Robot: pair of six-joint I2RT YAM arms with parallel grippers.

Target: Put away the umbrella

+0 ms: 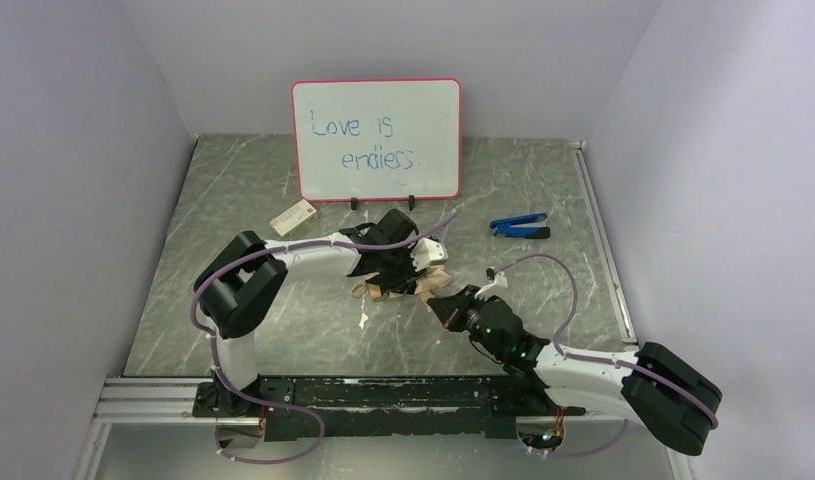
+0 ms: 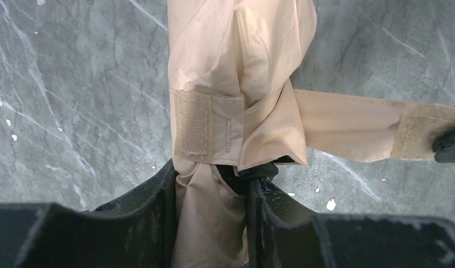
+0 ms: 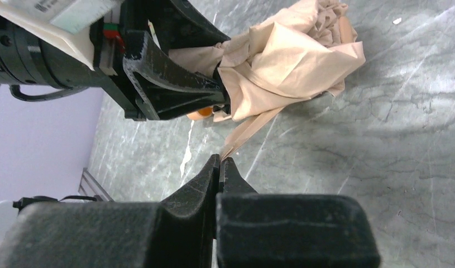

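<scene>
Nearest us, the right gripper (image 3: 220,167) has its two black fingers pressed together on the tip of the tan fabric closure strap (image 2: 348,120), which stretches straight from the bundle to that pinch. Just beyond, we find the compact folding umbrella (image 3: 292,61), a crumpled tan bundle with black lining showing. It lies near the middle of the grey marbled table (image 1: 233,200), between the two arms. The left gripper (image 2: 211,192) clamps the bundle across its width, its jaws part-spread with fabric filling the gap. A pale fastening patch (image 2: 192,123) sits just above that grip. We glimpse a bit of the orange handle (image 3: 201,113) beneath the left fingers. Farther back lie a small white-and-red box (image 1: 293,217) and a blue-and-black clip tool (image 1: 520,226), well apart. Behind them stands a pink-framed whiteboard (image 1: 376,140).
</scene>
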